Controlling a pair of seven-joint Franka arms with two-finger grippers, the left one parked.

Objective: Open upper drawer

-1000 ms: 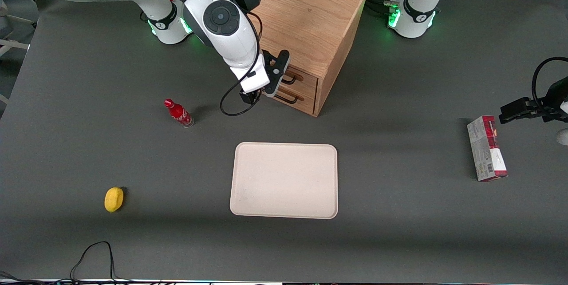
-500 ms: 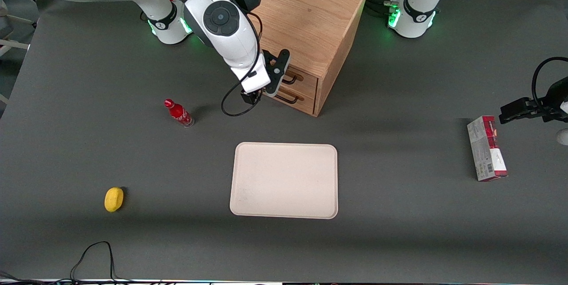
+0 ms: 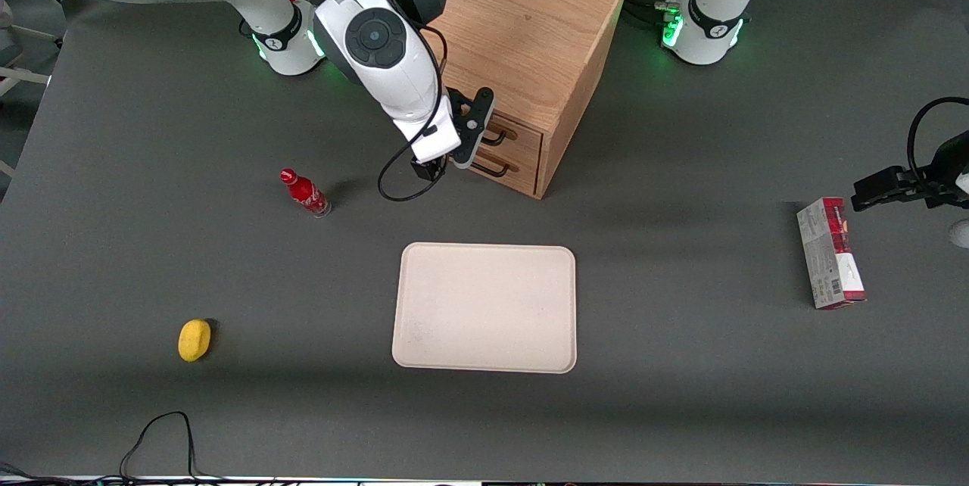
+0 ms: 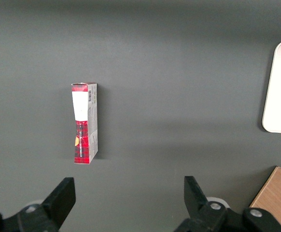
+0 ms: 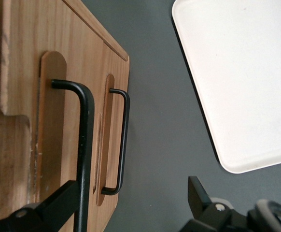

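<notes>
The upper drawer (image 3: 509,133) of the oak cabinet (image 3: 530,39) sits flush with the cabinet front, level with the lower drawer (image 3: 503,166) beneath it, so by the look of things nothing has been pulled out yet and the whole opening stroke is left to do. The cabinet stands on the dark tabletop (image 3: 681,365) farther from the front camera than the beige tray (image 3: 484,308), its drawer fronts facing the tray. What does seem done is the approach: the claw (image 3: 468,139) of the working arm hangs right in front of the drawer fronts, at the height of the upper drawer's black bar handle (image 5: 84,145). In the right wrist view the claw's two fingers stand well apart, and one fingertip (image 5: 58,205) lies on the cabinet's side of that handle's bar while the other fingertip (image 5: 198,193) is out over bare tabletop, so the bar passes between them. Nothing is clamped; whether the nearer fingertip actually touches the bar or the wood front I cannot tell. The lower drawer's twin handle (image 5: 121,140) also shows between the fingers, but farther down, which suggests the right handle has been picked. Left to do, as I judge it: bring the fingers together on the bar, then draw straight out from the cabinet front toward the tray.
</notes>
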